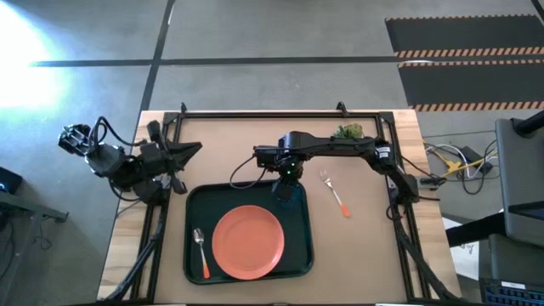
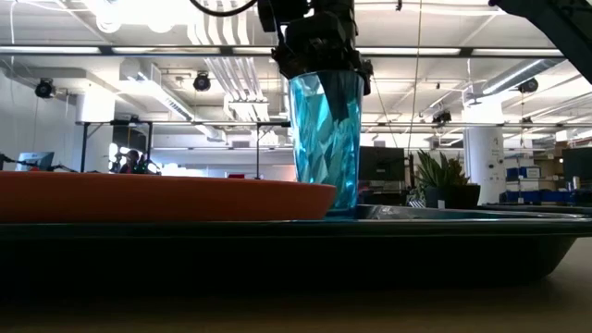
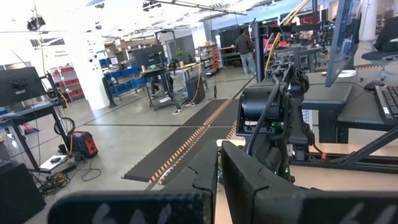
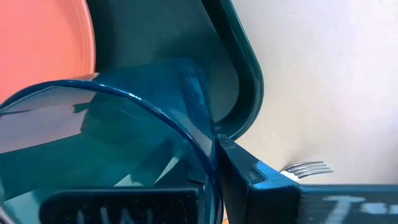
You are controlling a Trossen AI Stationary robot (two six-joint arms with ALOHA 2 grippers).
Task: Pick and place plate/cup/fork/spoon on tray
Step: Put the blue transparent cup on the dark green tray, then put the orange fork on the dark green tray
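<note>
My right gripper point(image 1: 286, 185) pinches a faceted, translucent teal plastic cup point(image 2: 326, 139) with a glossy rim, standing on the smooth dark green plastic tray point(image 4: 245, 68) beside the matt orange-red round plate point(image 1: 247, 242).

The cup point(image 2: 326, 139) stands upright in the tray point(image 2: 370, 242), its base down behind the tray's near rim. The right hand point(image 2: 319, 55) comes in from above and grips the cup at its rim. Just left of the cup lies the plate point(image 2: 157, 196), its edge close to the cup's foot. A potted plant point(image 2: 442, 180) sits farther back on the right. The table point(image 2: 296, 310) runs across the foreground
</note>
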